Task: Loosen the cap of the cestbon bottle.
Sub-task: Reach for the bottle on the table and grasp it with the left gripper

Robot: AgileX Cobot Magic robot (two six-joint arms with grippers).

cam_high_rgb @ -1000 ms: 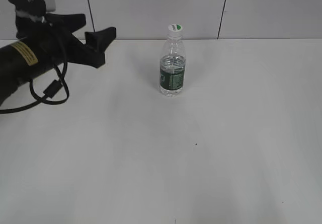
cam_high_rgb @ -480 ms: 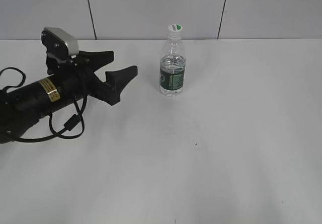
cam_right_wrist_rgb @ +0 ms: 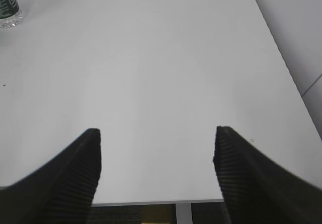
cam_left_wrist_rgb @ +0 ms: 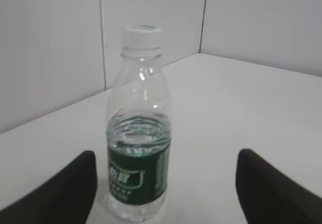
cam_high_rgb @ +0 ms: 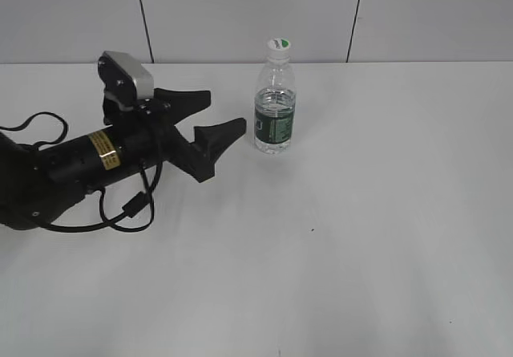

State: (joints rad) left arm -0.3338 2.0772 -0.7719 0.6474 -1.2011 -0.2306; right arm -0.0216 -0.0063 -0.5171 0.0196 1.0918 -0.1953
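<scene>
The cestbon bottle [cam_high_rgb: 275, 104] stands upright near the back of the white table, clear with a dark green label band. Its white cap [cam_high_rgb: 278, 47] with a green mark is on the neck. My left gripper [cam_high_rgb: 223, 110] is open and empty, low over the table just left of the bottle, jaws pointing at it. In the left wrist view the bottle [cam_left_wrist_rgb: 138, 148] stands ahead between the open jaws [cam_left_wrist_rgb: 166, 186], nearer the left jaw, cap [cam_left_wrist_rgb: 143, 35] on top. My right gripper [cam_right_wrist_rgb: 157, 156] is open and empty above the table's near edge; the bottle's base [cam_right_wrist_rgb: 9, 7] shows far left.
The white table [cam_high_rgb: 361, 212] ends at a panelled wall behind the bottle. The left arm's black cable [cam_high_rgb: 128, 208] loops over the table beside the arm. In the right wrist view the table's front edge [cam_right_wrist_rgb: 156, 202] lies under the jaws.
My left arm has swung down and to the right across the table, bringing its open jaws close to the bottle. The bottle has not moved.
</scene>
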